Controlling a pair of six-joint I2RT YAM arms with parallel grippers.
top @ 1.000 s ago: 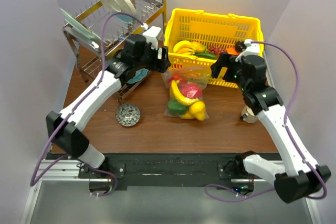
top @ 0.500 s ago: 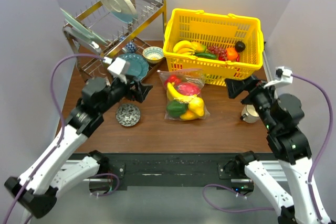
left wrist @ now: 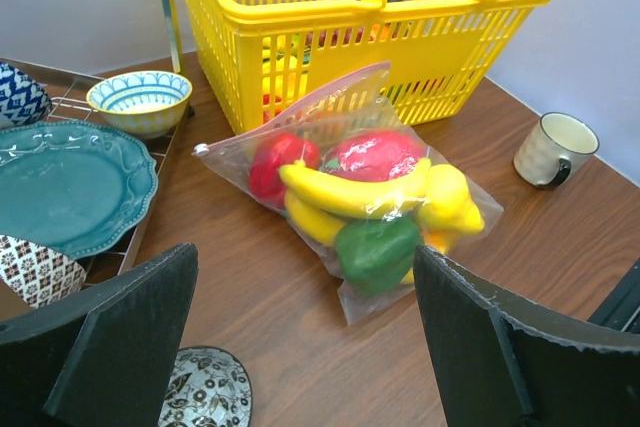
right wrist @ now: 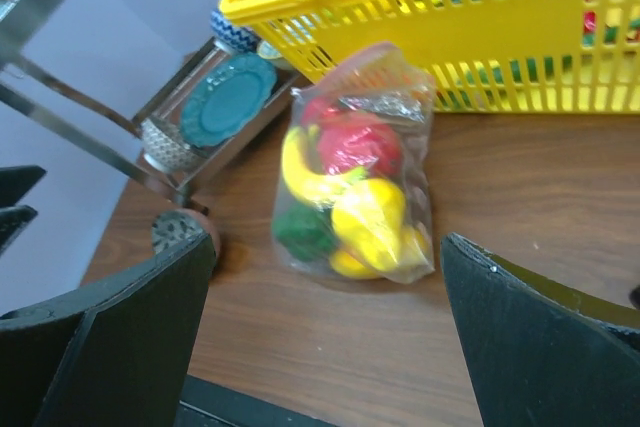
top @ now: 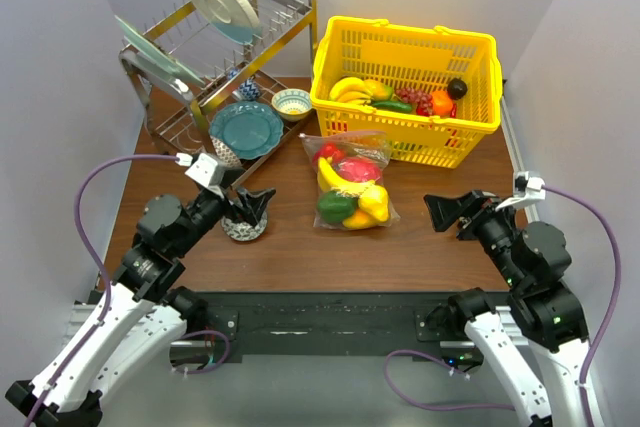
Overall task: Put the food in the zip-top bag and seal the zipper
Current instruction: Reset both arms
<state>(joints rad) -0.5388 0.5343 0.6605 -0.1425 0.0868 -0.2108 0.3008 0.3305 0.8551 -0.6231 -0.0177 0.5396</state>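
The clear zip-top bag [top: 352,182] lies flat on the brown table in front of the yellow basket. It holds the food: a yellow banana [left wrist: 350,192], a green pepper [left wrist: 375,247], red pieces [left wrist: 375,152] and yellow pieces [left wrist: 445,197]. The zipper [left wrist: 290,112] runs straight along the bag's mouth, on the basket side; I cannot tell whether it is pressed shut. My left gripper [top: 250,205] is open and empty, left of the bag and apart from it. My right gripper [top: 450,212] is open and empty, right of the bag. The bag also shows in the right wrist view [right wrist: 355,177].
The yellow basket [top: 430,137] at the back holds more toy food, among it bananas [top: 350,89]. A dish rack [top: 200,57] with plates stands at the back left, with a teal plate [top: 245,129] and a small bowl [top: 292,102]. A patterned dish [left wrist: 200,392] lies under my left gripper. A mug [left wrist: 555,147] stands at the right.
Both arms have drawn back from the bag toward the near edge of the table. The bag and its food have not moved.
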